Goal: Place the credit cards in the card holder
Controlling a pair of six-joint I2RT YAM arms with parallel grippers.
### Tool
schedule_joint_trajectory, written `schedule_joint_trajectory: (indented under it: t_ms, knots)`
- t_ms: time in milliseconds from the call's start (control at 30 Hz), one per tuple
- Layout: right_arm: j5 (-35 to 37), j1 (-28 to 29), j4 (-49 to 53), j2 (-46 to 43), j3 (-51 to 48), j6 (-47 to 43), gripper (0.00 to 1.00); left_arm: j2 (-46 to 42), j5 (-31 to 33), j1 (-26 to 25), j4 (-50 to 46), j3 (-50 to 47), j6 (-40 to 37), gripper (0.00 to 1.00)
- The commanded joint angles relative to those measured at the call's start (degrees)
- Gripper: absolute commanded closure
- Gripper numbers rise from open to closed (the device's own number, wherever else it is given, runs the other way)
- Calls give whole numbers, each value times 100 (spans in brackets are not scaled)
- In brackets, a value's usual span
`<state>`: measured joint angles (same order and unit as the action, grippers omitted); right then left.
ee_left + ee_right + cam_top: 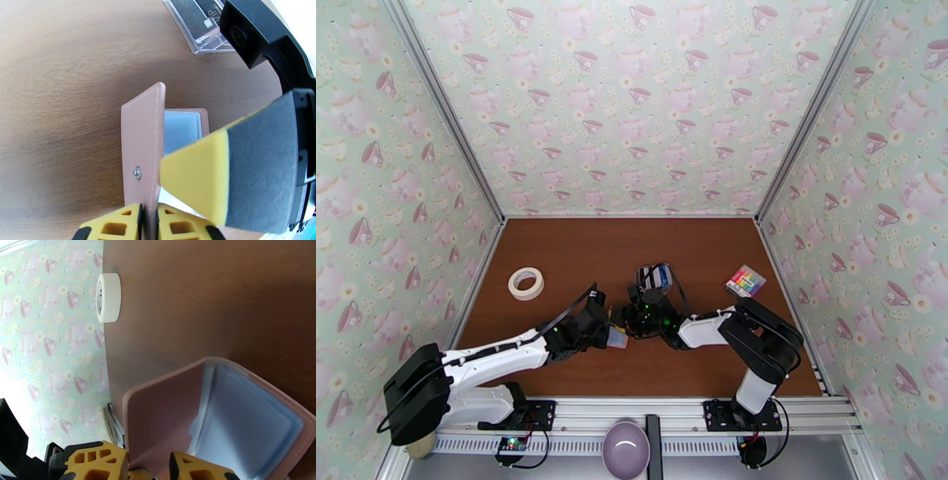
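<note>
The pale pink card holder (618,338) (142,134) (252,421) is folded open at mid table, its flap upright and its pale blue inside showing. My left gripper (610,331) (148,221) is shut on the lower edge of that flap. My right gripper (638,316) (148,471) faces it from the right with its jaws apart. One of its fingers (221,177) lies over the blue inside, against the flap. The credit cards (654,276) (197,17) stand in a clear stand just behind both grippers.
A roll of white tape (526,283) (107,297) lies at the left of the table near the wall. A rainbow-striped block (745,281) sits at the right. A purple bowl (626,448) rests on the rail between the arm bases.
</note>
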<state>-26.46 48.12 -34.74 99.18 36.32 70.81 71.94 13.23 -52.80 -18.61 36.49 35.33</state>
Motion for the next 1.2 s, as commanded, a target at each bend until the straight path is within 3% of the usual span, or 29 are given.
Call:
schedule_joint_trajectory:
  t_ms: [0, 400, 800, 1167]
  knots:
    - [204, 118, 230, -126, -183, 57, 67, 24, 130, 67, 46, 6, 7, 88]
    - [611, 162, 856, -207, -293, -217, 68, -451, 289, 223, 92, -372, 343, 93]
    - [521, -84, 827, 29, -201, -356, 68, -695, 303, 374, 281, -903, 641, 89]
    - [451, -163, 632, 211, -221, -339, 68, -768, 483, 565, 238, -1031, 373, 64]
